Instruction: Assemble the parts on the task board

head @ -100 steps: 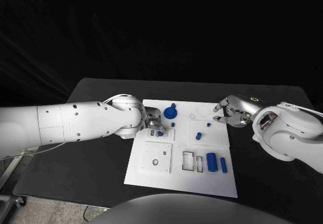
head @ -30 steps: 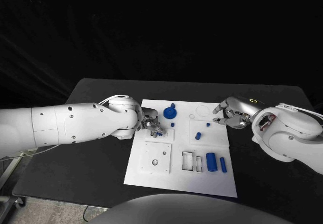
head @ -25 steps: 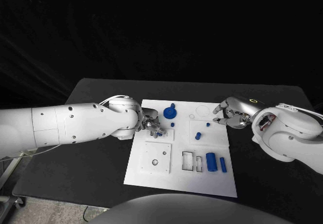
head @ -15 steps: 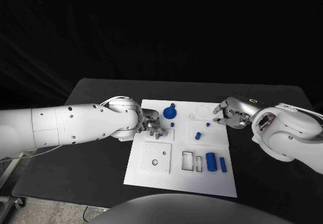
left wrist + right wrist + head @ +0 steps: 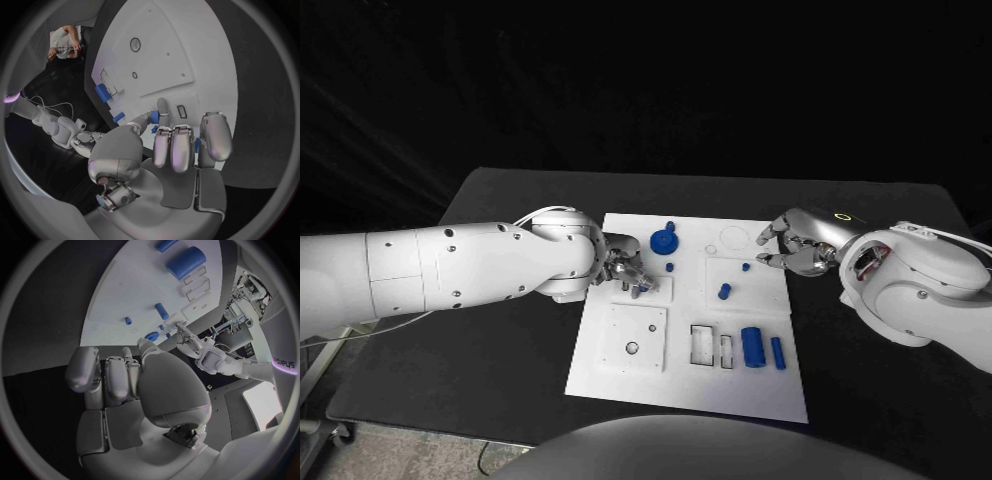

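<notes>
The white task board (image 5: 689, 375) lies in the middle of the black table. My left hand (image 5: 625, 270) hovers over the board's small upper-left plate (image 5: 652, 295). Its thumb and a finger pinch a small blue part (image 5: 152, 118), seen in the head view as a small blue part (image 5: 640, 288) at the fingertips. My right hand (image 5: 793, 250) sits at the board's right edge with its fingers curled in and nothing in them. A small blue piece (image 5: 746, 266) lies just off its fingertips. The blue peg (image 5: 724, 292) rests on the board.
A blue disc with a knob (image 5: 664, 240) stands at the board's far side. A thick blue cylinder (image 5: 754, 347) and a thinner one (image 5: 779, 352) lie beside two rectangular slots (image 5: 702, 343). A square plate with a hole (image 5: 635, 338) is on the left.
My left hand's fingers have shifted slightly over the small plate, still pinching the blue part. The right hand has stayed where it was.
</notes>
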{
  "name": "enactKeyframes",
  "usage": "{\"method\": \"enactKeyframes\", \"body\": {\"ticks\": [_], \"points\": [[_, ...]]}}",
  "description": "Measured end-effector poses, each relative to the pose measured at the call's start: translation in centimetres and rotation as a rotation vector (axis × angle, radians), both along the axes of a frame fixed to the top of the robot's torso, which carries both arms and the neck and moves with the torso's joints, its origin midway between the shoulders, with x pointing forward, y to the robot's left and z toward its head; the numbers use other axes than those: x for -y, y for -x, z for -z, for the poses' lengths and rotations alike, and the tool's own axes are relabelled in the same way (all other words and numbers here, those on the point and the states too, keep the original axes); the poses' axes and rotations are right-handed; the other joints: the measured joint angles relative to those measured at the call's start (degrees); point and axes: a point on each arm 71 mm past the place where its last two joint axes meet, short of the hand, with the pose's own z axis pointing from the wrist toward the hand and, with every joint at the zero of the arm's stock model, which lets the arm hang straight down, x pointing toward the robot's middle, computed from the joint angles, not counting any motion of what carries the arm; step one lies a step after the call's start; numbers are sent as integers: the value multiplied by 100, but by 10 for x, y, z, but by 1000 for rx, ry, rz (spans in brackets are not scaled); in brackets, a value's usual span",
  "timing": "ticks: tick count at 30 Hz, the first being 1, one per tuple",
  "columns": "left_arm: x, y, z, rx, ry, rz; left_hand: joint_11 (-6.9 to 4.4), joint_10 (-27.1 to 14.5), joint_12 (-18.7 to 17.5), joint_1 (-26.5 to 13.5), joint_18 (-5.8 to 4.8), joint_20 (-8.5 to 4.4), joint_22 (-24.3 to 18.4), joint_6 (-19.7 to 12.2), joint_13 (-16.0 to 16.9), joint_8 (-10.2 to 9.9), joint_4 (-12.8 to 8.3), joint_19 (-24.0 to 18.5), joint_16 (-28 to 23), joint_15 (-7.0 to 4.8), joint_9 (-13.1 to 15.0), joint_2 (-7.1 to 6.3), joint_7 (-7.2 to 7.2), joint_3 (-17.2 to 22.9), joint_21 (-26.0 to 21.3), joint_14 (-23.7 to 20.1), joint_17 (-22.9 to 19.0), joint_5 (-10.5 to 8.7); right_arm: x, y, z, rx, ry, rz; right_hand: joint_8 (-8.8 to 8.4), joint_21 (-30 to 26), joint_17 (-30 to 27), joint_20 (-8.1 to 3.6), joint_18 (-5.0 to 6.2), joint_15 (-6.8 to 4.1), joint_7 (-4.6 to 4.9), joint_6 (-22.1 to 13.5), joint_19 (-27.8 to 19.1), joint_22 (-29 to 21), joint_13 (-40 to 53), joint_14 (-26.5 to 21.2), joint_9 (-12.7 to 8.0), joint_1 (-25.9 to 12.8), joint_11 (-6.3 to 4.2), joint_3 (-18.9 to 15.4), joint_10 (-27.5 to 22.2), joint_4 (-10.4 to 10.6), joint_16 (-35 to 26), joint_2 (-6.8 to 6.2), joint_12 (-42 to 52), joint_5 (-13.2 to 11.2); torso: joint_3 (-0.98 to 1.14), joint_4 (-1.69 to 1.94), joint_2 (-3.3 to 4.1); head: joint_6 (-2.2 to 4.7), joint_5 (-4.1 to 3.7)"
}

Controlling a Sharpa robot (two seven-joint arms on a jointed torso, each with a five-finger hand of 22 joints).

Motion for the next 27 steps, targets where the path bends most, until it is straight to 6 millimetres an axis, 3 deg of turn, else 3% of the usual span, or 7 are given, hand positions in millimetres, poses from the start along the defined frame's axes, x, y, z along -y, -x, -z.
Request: {"method": "enactKeyframes", "body": {"ticks": [5, 10, 24, 27], "points": [[-1, -1, 0, 3, -5, 0, 0, 0, 0, -18, 0, -20, 0, 0, 0, 29, 29, 20, 0, 0, 92, 18, 0, 53, 0, 0, 0, 277, 0, 0, 0, -2, 1, 1, 0, 0, 0, 0, 0, 0, 0, 0, 0, 0, 0, 0, 0, 9, -2, 2, 2, -2, -1, 9, 6, 0, 0, 0, 0, 0, -4], [-1, -1, 0, 5, -7, 1, 0, 0, 0, -9, 0, -20, 0, -16, 0, 29, 17, 20, 0, 0, 112, 53, -15, 65, 0, 0, 0, 327, 1, 0, 0, -4, 0, 2, 0, 0, -10, 0, 0, 0, 0, 0, 0, 0, 0, 0, 0, 15, -3, 25, 3, -25, -22, 15, 11, 0, 0, 0, 1, 0, -4], [-3, -1, 1, -3, -22, 9, 0, 0, 0, 21, 0, -20, 0, -44, 4, 30, -69, 20, -27, 0, 152, 82, 0, 150, 0, 0, 0, 355, 2, 0, 1, -9, 1, 5, 0, 0, -10, 0, 0, 0, 0, 0, 0, 4, 0, 0, 0, 15, -3, 25, 3, -25, -22, 15, -5, 0, 2, 1, 2, 0, -11], [-3, -1, 1, -5, -26, 13, 0, 0, 0, 21, 1, -20, 0, -44, 4, 30, -43, 20, -27, 0, 174, 82, 0, 144, -19, 0, 0, 63, 2, 0, 1, -10, 1, 5, 0, 0, -10, 0, 0, 0, 0, 0, 0, 4, 0, 0, 0, 15, -3, 24, 3, -24, -22, 15, -6, 0, 2, 2, 2, 0, -11]]}}
